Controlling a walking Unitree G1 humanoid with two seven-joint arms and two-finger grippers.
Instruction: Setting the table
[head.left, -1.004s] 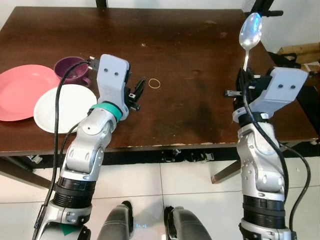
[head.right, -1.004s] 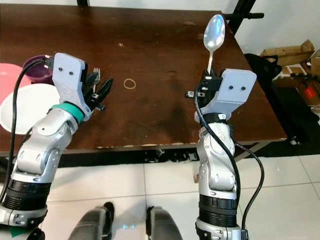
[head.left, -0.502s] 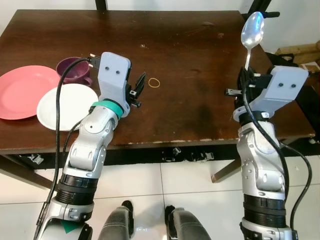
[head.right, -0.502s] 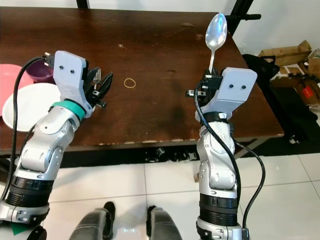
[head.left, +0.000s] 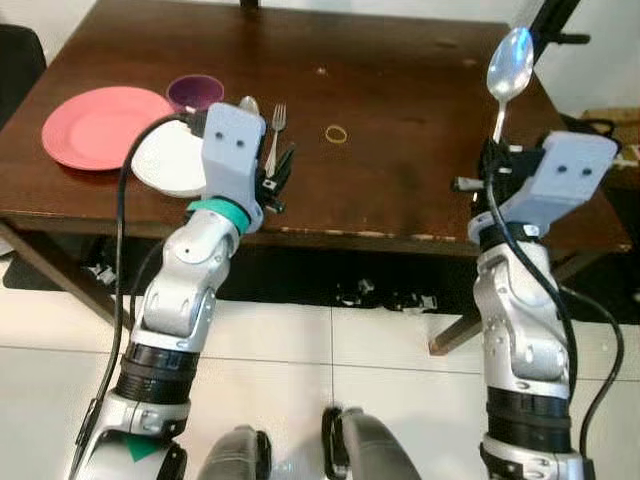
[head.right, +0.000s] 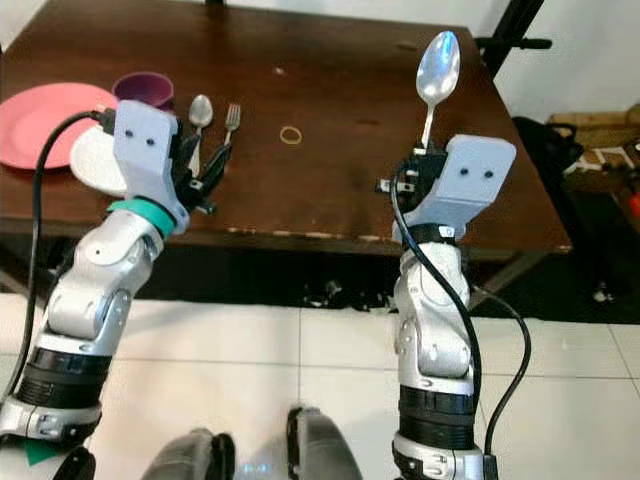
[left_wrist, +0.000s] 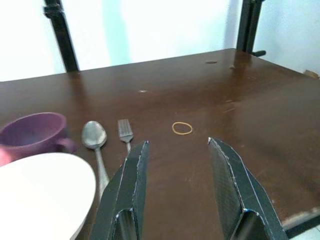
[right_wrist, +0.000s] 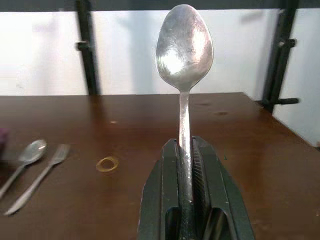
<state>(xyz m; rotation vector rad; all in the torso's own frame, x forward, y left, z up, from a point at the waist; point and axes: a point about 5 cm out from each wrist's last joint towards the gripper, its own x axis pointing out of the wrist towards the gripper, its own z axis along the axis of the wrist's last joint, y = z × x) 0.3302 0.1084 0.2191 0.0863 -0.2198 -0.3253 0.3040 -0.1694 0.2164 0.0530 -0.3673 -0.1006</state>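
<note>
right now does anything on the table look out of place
Yes: a small yellowish rubber band lies on the bare wood of the table, right of the fork. It is no tableware. The right hand holds a spoon upright.

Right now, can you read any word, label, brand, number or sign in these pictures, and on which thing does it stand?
None: no text can be read in any view.
The spoon held upright in the right gripper shows bare metal, no stamp.
The white plate, pink plate and purple cup are plain.
The spoon and fork lying on the table bear no marks that I can make out.
</note>
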